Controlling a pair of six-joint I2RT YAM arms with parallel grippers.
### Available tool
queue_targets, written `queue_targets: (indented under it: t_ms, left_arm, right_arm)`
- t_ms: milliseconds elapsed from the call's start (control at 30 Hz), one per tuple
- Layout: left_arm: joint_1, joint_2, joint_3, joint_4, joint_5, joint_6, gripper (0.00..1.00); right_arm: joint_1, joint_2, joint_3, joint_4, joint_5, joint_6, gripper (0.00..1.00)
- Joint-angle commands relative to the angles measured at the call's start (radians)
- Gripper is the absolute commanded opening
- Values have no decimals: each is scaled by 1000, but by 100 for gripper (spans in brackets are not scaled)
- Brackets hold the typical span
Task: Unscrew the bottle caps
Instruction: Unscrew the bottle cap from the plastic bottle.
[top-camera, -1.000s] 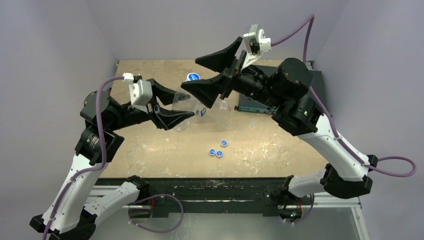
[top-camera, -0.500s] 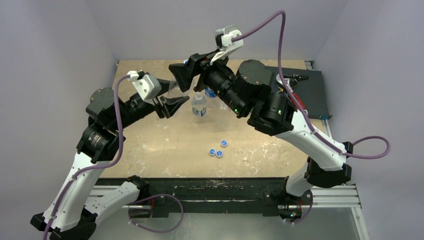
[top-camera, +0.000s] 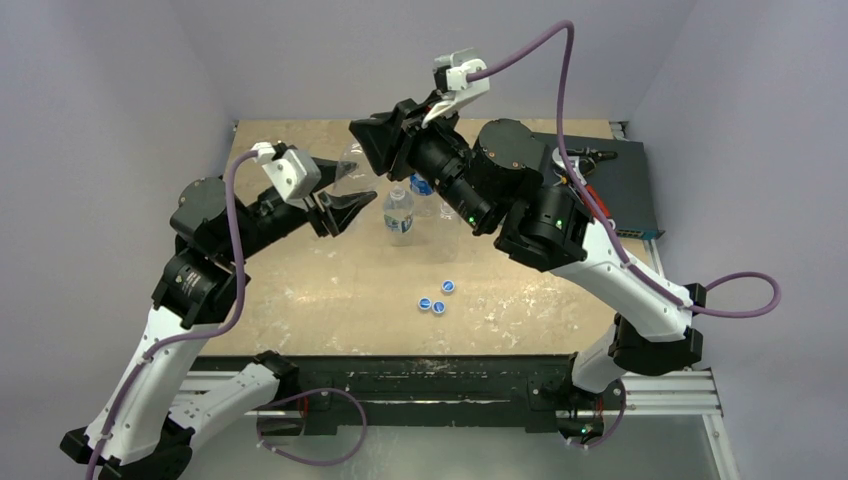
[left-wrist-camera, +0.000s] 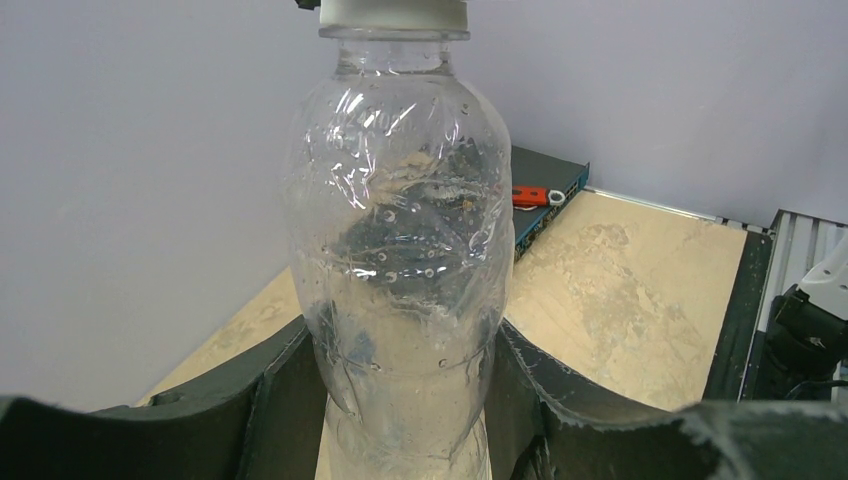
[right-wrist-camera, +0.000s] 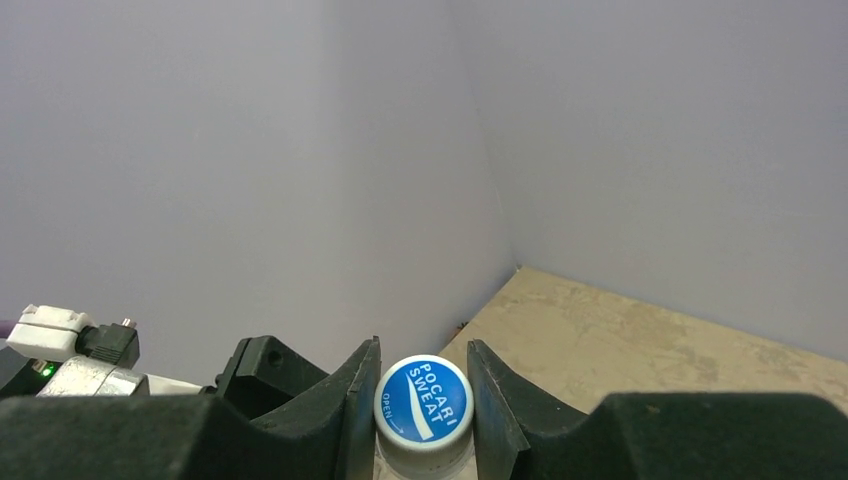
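**Two arms working on one bottle above a pale plywood tabletop (top-camera: 330, 290).** The left gripper (left-wrist-camera: 400, 435) is clenched on the lower body of a clear, crinkled, unlabelled plastic bottle (left-wrist-camera: 395, 230). The bottle is wedged between the gripper's dark fingers (left-wrist-camera: 560, 400), and in the left wrist view its neck rises above them. The bottle's base is well clear of the table. The right gripper (right-wrist-camera: 422, 385) meets the bottle's top, its jaws pressed against both sides of a round blue screw cap with white lettering (right-wrist-camera: 423, 402). This cap sits on the held bottle's neck, right at the ends of the right gripper's fingertips. Just to the right of the left gripper's tips, and under the right gripper in the overhead view, a small clear bottle with a blue, white and green label (top-camera: 398, 213) stands on the table. A second bottle (top-camera: 425, 190) stands just behind it, partly hidden by the right arm. Three loose blue caps (top-camera: 424, 303) lie close together on the table, nearer the arm bases than either gripper and well apart from both. A flat dark box (top-camera: 625, 175) rests at the far right of the table, beyond the right arm.
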Motion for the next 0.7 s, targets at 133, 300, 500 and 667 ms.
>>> queue_targets:
  t_ms: [133, 300, 500, 667]
  left_arm:
    - [-6, -22, 2, 45, 127, -50, 1]
    - [-6, -23, 14, 89, 390, -178, 2]
    - [-5, -7, 16, 214, 602, -389, 4]
    - [-5, -3, 19, 235, 622, -416, 3]
  right_arm:
    - [-30, -35, 20, 26, -165, 7, 0]
    - [-184, -130, -138, 165, -680, 59, 0]
    - [-239, -170, -207, 297, -1097, 82, 0]
    - [-242, -136, -170, 250, -1246, 45, 0]
